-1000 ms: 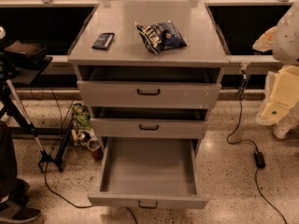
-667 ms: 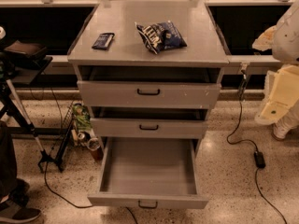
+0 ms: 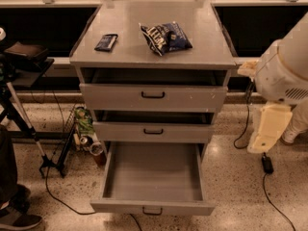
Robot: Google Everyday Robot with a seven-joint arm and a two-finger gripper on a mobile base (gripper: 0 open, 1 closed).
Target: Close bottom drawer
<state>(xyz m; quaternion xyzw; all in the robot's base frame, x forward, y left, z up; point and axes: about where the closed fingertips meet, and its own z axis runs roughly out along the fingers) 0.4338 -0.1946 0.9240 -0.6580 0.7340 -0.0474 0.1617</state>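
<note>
Since the earlier frame only the robot's arm has shifted. Its white rounded arm housing (image 3: 284, 66) and the pale beige tool (image 3: 259, 143) beneath it now sit lower and slightly further left, nearer the cabinet's right flank.

1. Grey metal three-drawer table (image 3: 130, 18): stands centre frame on the speckled floor. The tall-fronted top drawer (image 3: 153, 97) and the middle drawer (image 3: 153, 131) each show a narrow gap.

2. Bottom drawer (image 3: 154, 177), a wide shallow grey tray with a low front panel and a small black handle: drawn right out toward the camera, nothing visible inside it, not yet closed.

3. Tool: hangs right of the table, about level with the middle drawer, apart from every drawer. It is fully open.

Governing relation: the bottom drawer's front panel lies below and left of the tool, nearer the camera. The panel's long axis runs left to right, and its travel is straight back into the table. In my judgement the tool must first come round in front of that panel.

Surroundings:
- A black tripod stand (image 3: 21, 124) and a wire basket of cans (image 3: 85, 129) stand left of the table, clear of the drawer's path.
- A crinkled blue snack bag (image 3: 166, 36) and a small dark flat packet (image 3: 106, 42) lie on top of the table.
- A black cable plug (image 3: 267, 164) lies on the floor below the tool and might snag a low approach.
</note>
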